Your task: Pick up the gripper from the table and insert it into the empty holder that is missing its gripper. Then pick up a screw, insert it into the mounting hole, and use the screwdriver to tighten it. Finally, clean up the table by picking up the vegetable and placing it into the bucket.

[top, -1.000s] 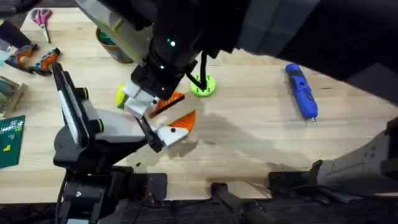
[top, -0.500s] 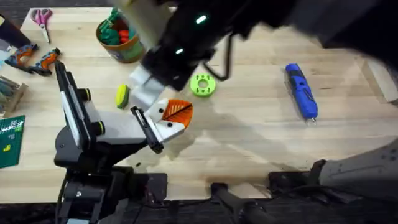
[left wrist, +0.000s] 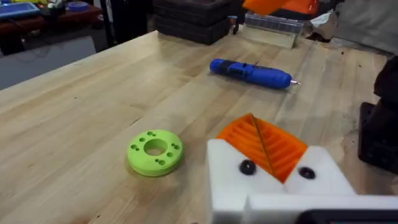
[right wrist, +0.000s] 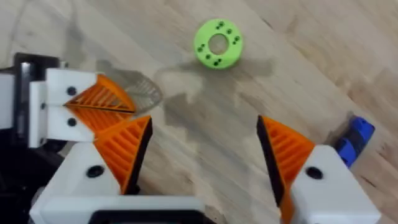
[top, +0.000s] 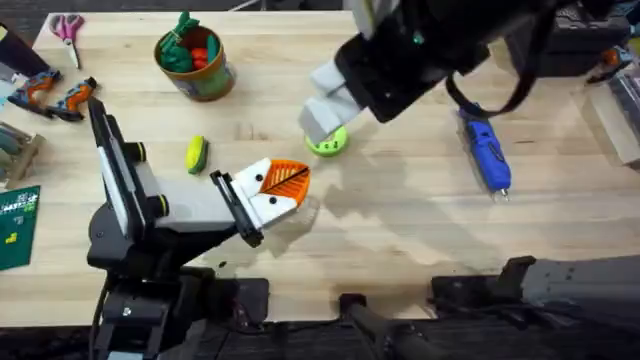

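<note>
The orange pads sit on the white holder (top: 262,205) of my left gripper (top: 280,190), which is shut with its ribbed pads (left wrist: 261,144) pressed together. My right gripper (top: 325,100) hovers open and empty above the green ring (top: 328,143). From the right wrist, its open pads (right wrist: 124,149) frame bare wood. The blue screwdriver (top: 485,148) lies at the right. A yellow-green vegetable (top: 197,153) lies left of the claw. The bucket (top: 195,62) stands at the back left. Any screw is out of view.
Red and green toys fill the bucket. Orange-handled tools (top: 55,95) and scissors (top: 68,28) lie at the far left, with a green board (top: 18,225) near the left edge. Bare wood stretches between the claw and the screwdriver (left wrist: 250,71).
My right arm has pulled back up and to the right, away from the left claw. The orange pads on the left claw now sit together.
</note>
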### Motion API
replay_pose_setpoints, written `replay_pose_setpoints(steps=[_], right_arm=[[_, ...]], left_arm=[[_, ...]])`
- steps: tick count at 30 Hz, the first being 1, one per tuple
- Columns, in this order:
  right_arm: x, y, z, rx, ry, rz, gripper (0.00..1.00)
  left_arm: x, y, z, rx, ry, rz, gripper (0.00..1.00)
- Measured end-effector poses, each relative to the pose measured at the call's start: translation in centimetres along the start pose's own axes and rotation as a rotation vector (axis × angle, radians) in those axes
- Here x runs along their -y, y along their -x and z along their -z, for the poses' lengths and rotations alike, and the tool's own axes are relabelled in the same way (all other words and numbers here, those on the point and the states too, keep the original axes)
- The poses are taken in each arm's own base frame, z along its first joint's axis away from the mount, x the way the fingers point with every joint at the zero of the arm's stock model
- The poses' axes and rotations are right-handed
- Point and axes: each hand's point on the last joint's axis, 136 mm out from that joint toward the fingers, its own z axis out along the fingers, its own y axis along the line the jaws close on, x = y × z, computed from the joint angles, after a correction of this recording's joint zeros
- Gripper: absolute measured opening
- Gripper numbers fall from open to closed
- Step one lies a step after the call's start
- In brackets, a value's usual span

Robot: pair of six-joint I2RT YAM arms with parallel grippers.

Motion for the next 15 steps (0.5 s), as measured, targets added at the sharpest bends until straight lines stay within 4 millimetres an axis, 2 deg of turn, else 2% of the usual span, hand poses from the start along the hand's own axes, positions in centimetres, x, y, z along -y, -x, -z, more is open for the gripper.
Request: replay_pose_setpoints(steps=[5,15], right_arm=[[2.4,-2.9,-1.0,-0.047,-0.074,-0.086,0.992],[9.6,-8.6,-2.7,-0.049,-0.131,-0.372,0.993]], left_arm=[[0.0,0.0,0.0,0.0,0.0,-0.002,0.004],[0.0,0.0,0.0,0.0,0.0,-0.003,0.004]])
